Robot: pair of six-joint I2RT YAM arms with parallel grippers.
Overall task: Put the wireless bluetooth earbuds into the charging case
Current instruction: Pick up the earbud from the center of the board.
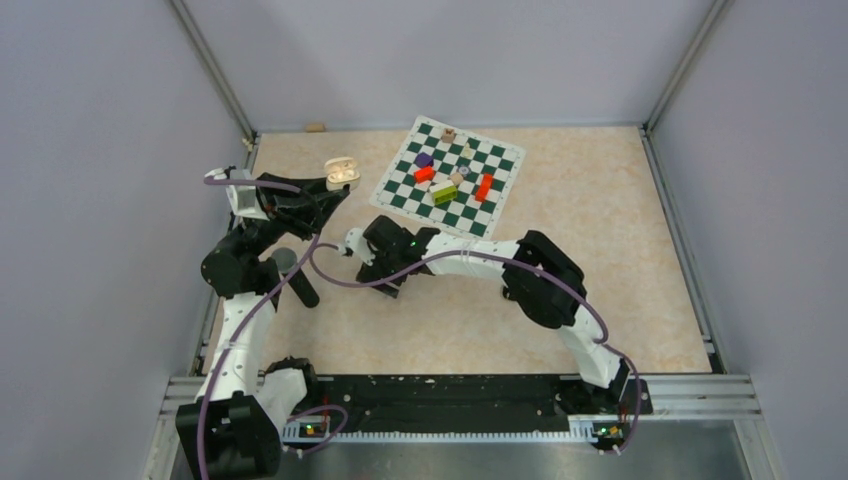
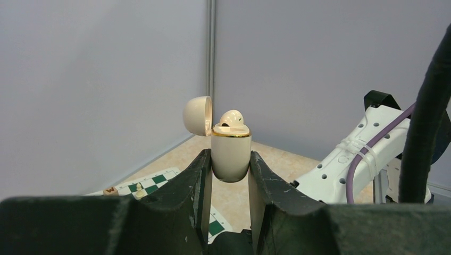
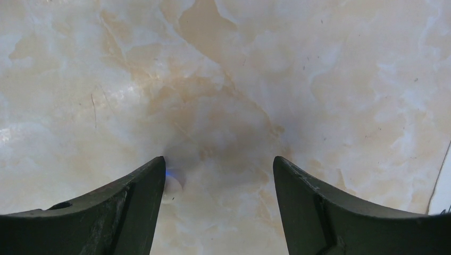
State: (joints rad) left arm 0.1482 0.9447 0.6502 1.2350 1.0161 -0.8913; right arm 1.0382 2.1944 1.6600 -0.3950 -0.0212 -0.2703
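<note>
The charging case [image 2: 231, 155] is cream with a gold rim, not black. My left gripper [image 2: 230, 164] is shut on its lower body and holds it upright in the air, lid [image 2: 198, 115] swung open to the left. One cream earbud [image 2: 232, 119] sits in its top. From above the case [image 1: 341, 172] hangs left of the chessboard. My right gripper [image 3: 219, 172] is open, pointing down close over the table. A small whitish earbud [image 3: 172, 187] lies on the table against the inner edge of its left finger [image 3: 139, 194].
A green and white chessboard [image 1: 450, 175] at the back carries several coloured blocks and small pieces. The frame post and left wall stand close behind the left arm. The right arm [image 1: 480, 262] stretches across the table's middle.
</note>
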